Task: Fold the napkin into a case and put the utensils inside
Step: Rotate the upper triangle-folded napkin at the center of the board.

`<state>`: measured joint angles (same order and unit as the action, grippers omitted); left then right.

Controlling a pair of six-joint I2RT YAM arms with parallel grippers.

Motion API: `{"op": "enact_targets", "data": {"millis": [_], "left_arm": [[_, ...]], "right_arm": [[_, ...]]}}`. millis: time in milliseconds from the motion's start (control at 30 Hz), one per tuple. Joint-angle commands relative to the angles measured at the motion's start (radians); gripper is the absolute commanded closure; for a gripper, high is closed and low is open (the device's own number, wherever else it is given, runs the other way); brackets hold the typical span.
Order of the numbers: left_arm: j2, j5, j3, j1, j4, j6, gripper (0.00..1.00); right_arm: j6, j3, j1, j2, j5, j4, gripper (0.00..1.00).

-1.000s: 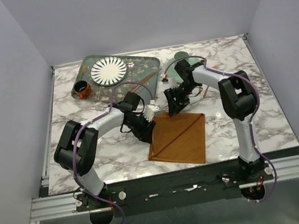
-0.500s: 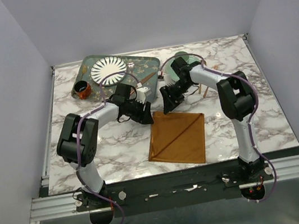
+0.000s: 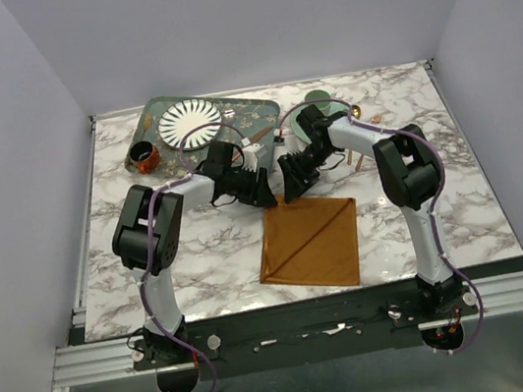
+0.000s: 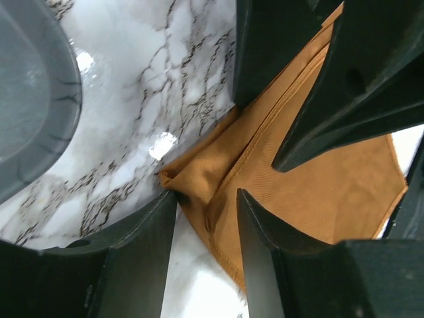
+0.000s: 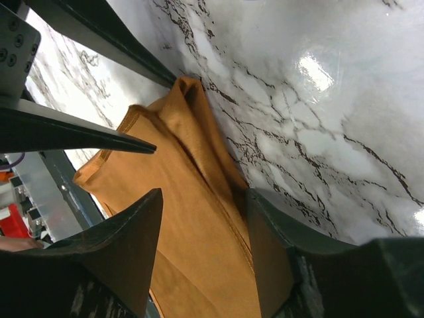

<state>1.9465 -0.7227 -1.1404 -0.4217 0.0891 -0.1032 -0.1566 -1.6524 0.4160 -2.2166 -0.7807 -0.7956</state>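
Both arms bend inward over the marble desk (image 3: 203, 265), elbows out and forearms angled toward each other, so the left hand (image 3: 263, 194) and right hand (image 3: 289, 188) nearly meet at the far left corner of the napkin (image 3: 310, 240). The rust-orange cloth lies flat near the middle of the desk, between the two arm bases, with a diagonal crease running from its near left corner to its far right one.

In the left wrist view, the left hand (image 4: 207, 195) stands partly wide. Its fingers (image 4: 142, 258) straddle the slightly bunched, layered corner of the napkin (image 4: 318, 192) without pinching it, and the right hand's dark fingers (image 4: 344, 86) hang just above.

In the right wrist view, the right hand (image 5: 204, 199) is likewise parted around the hemmed edge of the napkin (image 5: 199, 159), low against the desk (image 5: 318, 132).
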Motion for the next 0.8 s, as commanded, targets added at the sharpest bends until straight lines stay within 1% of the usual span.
{"op": "enact_targets", "data": {"millis": [0, 133, 233, 300, 333, 433, 467, 533, 567, 667, 767], "left_arm": [[0.051, -0.053, -0.005, -0.011, -0.032, -0.029, 0.52], [0.037, -0.069, 0.008, -0.009, -0.048, -0.029, 0.57], [0.016, -0.069, 0.021, -0.008, -0.055, -0.015, 0.64], [0.0, -0.075, 0.036, -0.006, -0.068, -0.009, 0.69], [-0.007, -0.081, 0.042, -0.005, -0.072, 0.0, 0.71], [-0.053, -0.101, 0.07, -0.005, -0.083, 0.019, 0.81], [-0.061, -0.107, 0.082, -0.005, -0.083, 0.036, 0.89], [-0.089, -0.116, 0.099, -0.006, -0.123, 0.059, 0.96], [-0.099, -0.115, 0.117, -0.008, -0.13, 0.088, 1.0], [-0.136, -0.116, 0.14, -0.012, -0.141, 0.151, 1.0], [-0.164, -0.126, 0.154, -0.023, -0.14, 0.224, 1.0]], "right_arm": [[0.002, -0.006, 0.01, -0.043, -0.006, 0.024, 0.41], [-0.004, -0.001, 0.012, -0.034, -0.02, 0.024, 0.43], [-0.017, 0.005, 0.01, -0.015, -0.026, 0.021, 0.43], [-0.041, 0.012, 0.009, 0.001, -0.023, 0.01, 0.4], [-0.052, 0.017, 0.007, 0.011, -0.02, 0.006, 0.38], [-0.101, 0.049, -0.003, 0.06, -0.006, -0.014, 0.27], [-0.112, 0.058, -0.016, 0.084, -0.005, -0.022, 0.21], [-0.145, 0.081, -0.037, 0.109, 0.003, -0.04, 0.15], [-0.156, 0.088, -0.058, 0.12, 0.009, -0.048, 0.1], [-0.219, 0.101, -0.101, 0.146, 0.055, -0.092, 0.05], [-0.277, 0.109, -0.144, 0.149, 0.1, -0.132, 0.02]]}}
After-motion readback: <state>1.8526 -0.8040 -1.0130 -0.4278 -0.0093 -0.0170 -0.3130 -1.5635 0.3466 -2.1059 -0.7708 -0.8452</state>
